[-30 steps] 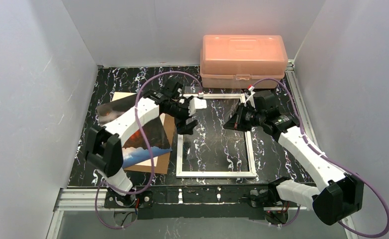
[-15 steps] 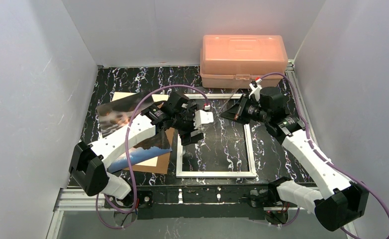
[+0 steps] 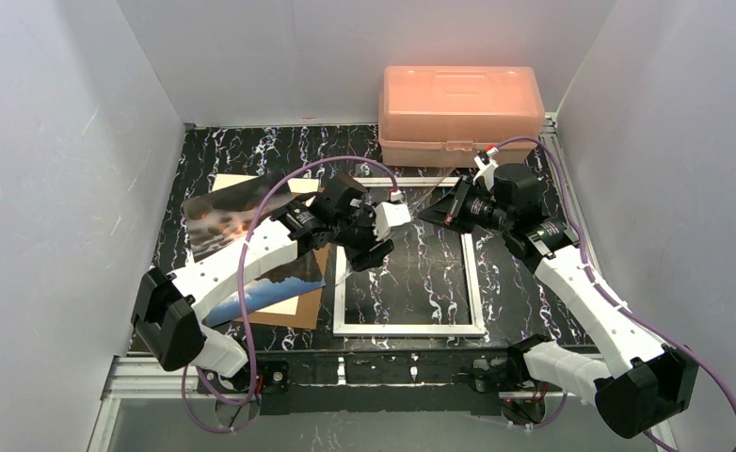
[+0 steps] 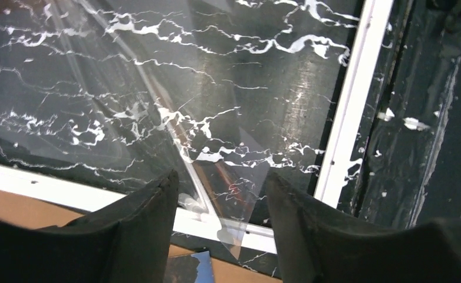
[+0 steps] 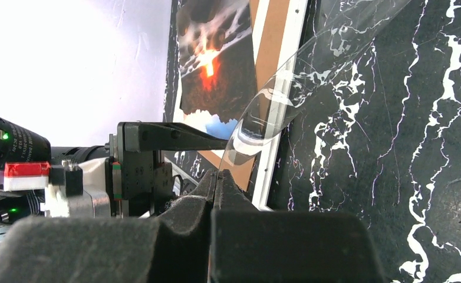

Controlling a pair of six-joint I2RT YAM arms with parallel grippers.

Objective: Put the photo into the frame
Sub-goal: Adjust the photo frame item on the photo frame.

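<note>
Right gripper (image 5: 218, 177) is pinched shut on the clear pane (image 5: 287, 76), holding it lifted off the frame (image 3: 408, 330). Left gripper (image 4: 222, 186) hangs half-open with the pane's corner between its fingers. The photo (image 3: 216, 215) lies on the backing board (image 3: 294, 311) just left of the frame. Looks like the opening-up stage to me, and next the pane needs setting aside.

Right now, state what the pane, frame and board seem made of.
The pane looks like thin clear plastic: it bows in a curve and catches glare. The frame is white, matte and thin-edged; whether plastic or painted wood is unclear. The board is plain dull brown, probably cardboard or fibreboard.
</note>
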